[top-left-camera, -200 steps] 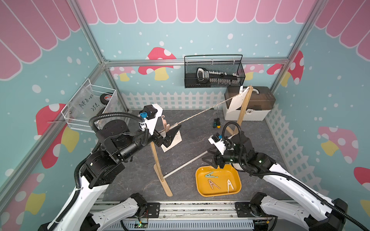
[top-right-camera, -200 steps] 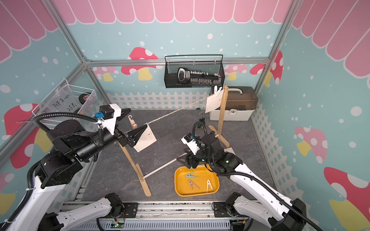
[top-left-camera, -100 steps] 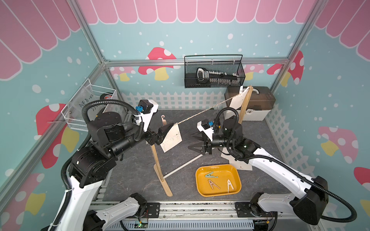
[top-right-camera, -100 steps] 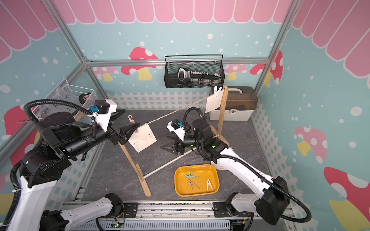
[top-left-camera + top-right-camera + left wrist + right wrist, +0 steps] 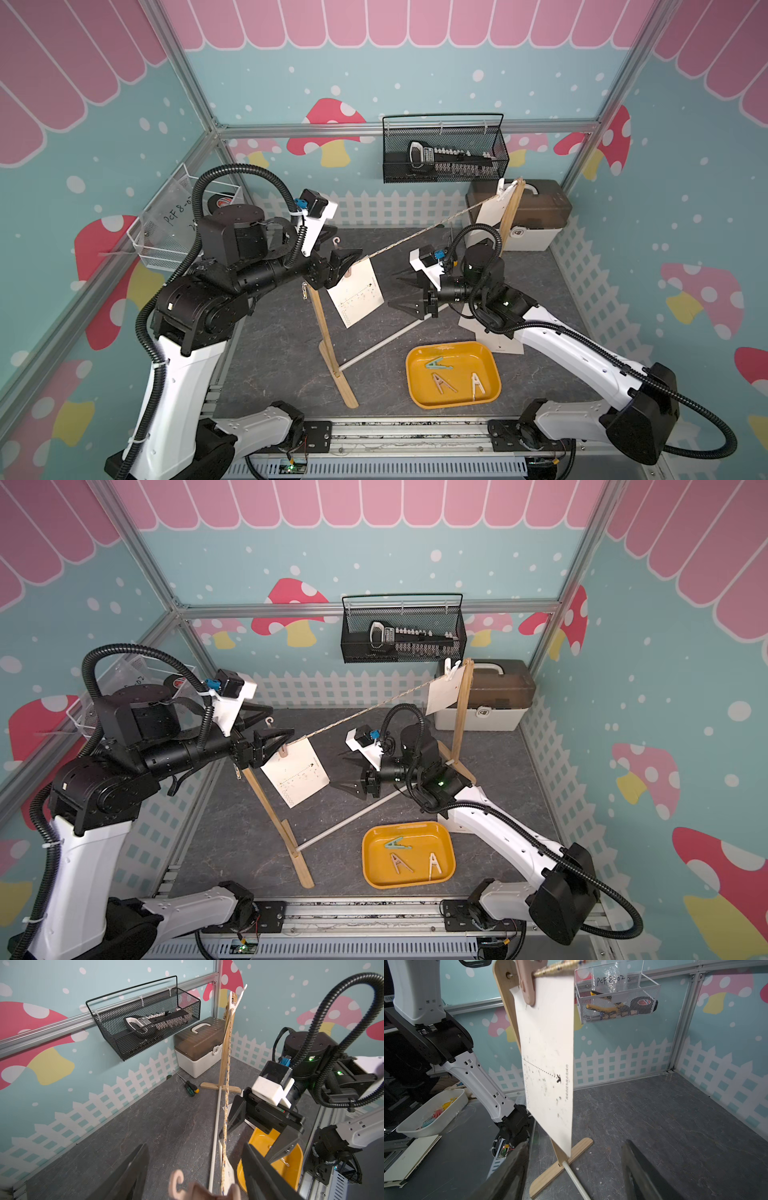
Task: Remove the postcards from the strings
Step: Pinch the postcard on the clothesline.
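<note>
Grey desk [image 5: 270,353] under pink-and-blue walls. Postcard [image 5: 355,293] hanging mid-frame from string [image 5: 419,233], held by pink clothespin [image 5: 527,987]. Left gripper [image 5: 345,267] nearer, apart around that pin. Right gripper [image 5: 392,290] apart too, just right of card, facing it.

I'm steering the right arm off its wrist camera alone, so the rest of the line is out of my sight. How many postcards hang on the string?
Observer: Two. The near postcard faces you, and a far postcard is clipped beside the far post.
Operator: Where is the left gripper?
Observer: The left gripper is open, its fingers either side of the pink clothespin holding the near postcard.
Operator: What else is around?
Observer: A yellow tray on the table holds three clothespins.
</note>
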You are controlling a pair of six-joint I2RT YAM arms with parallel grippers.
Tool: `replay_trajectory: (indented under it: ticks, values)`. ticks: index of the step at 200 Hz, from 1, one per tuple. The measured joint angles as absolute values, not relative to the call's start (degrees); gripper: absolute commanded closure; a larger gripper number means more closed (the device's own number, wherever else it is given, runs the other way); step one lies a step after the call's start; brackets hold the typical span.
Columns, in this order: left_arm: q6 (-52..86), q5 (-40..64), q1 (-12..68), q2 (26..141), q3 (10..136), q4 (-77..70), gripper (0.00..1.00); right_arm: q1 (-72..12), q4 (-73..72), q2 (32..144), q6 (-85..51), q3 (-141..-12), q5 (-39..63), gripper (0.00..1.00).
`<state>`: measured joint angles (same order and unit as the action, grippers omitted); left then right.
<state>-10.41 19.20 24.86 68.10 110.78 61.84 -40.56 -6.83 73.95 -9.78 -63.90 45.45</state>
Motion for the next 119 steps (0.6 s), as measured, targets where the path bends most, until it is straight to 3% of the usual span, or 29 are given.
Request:
replay_trajectory:
  ticks: [85,119]
  values:
    - [-10.17,20.01,24.86,67.00,110.39,64.10,0.25,-40.56,-13.52,82.46,-13.47,-68.45,46.83,0.23]
    - [-10.17,19.99,24.86,66.46,110.00,64.27,0.25,-40.58,-17.65,86.87,-16.10,-71.81,49.39,0.28]
